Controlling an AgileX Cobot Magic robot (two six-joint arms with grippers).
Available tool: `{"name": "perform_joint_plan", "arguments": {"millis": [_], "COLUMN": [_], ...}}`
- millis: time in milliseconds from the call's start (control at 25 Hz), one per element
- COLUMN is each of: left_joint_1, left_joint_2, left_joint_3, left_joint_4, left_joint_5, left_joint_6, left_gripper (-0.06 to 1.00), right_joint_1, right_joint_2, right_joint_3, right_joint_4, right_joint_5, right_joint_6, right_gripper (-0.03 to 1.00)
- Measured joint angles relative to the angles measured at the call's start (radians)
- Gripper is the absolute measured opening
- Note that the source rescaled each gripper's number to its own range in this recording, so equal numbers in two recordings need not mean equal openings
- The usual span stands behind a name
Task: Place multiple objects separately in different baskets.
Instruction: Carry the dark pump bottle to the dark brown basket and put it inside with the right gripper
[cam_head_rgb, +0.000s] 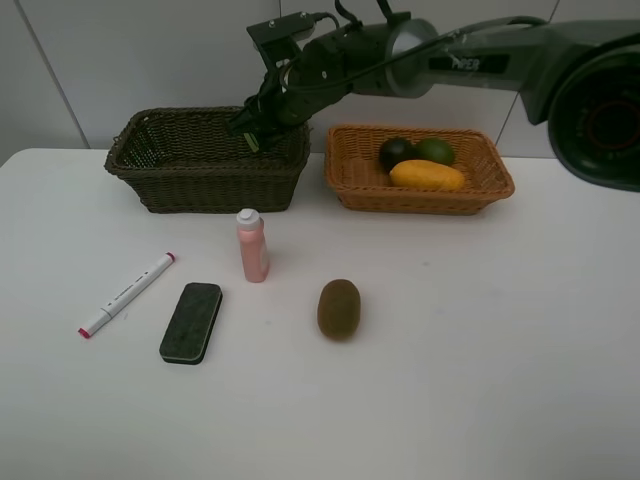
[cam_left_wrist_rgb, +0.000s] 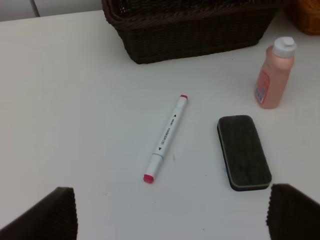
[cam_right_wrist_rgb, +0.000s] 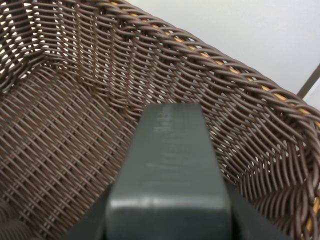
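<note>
Placing step: your right gripper (cam_head_rgb: 252, 128), jaws closed on what appears to be the dark green box (cam_right_wrist_rgb: 170, 165), hangs inside the dark basket (cam_head_rgb: 200, 182), far left; next, release it there. Your left gripper (cam_left_wrist_rgb: 172, 212), jaws wide, hovers near the marker (cam_left_wrist_rgb: 167, 137) and eraser (cam_left_wrist_rgb: 243, 151)

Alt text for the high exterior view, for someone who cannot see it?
The right hand, holding a dark green box, reaches across over the right end of the dark basket. The orange basket holds a mango, lime and mangosteen; a marker, eraser, upright pink bottle and kiwi sit on the white table.
</note>
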Motion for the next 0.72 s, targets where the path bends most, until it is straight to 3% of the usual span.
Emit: {"name": "perform_joint_plan", "arguments": {"millis": [40,80,200,280,360,720], "left_joint_1": [0.000,0.000,0.000,0.000,0.000,0.000], "left_joint_2": [0.000,0.000,0.000,0.000,0.000,0.000], "left_joint_3": [0.000,0.000,0.000,0.000,0.000,0.000], "left_joint_4": [0.000,0.000,0.000,0.000,0.000,0.000], "left_joint_5": [0.000,0.000,0.000,0.000,0.000,0.000], "left_joint_6": [0.000,0.000,0.000,0.000,0.000,0.000], "left_gripper": [1.00,1.00,1.00,1.00,1.00,1.00], "right_joint_1": [0.000,0.000,0.000,0.000,0.000,0.000], "right_joint_2": [0.000,0.000,0.000,0.000,0.000,0.000], "right_joint_3": [0.000,0.000,-0.002,-0.003,-0.003,-0.003], "right_joint_4": [0.000,-0.003,-0.046,-0.066,-0.072,-0.072], "right_joint_5": [0.000,-0.009,-0.031,-0.031,-0.034,-0.036], "right_joint_6": [0.000,0.000,0.000,0.001,0.002,0.003], "right_gripper": [0.08,0.23,0.77,0.91,0.97,1.00]}}
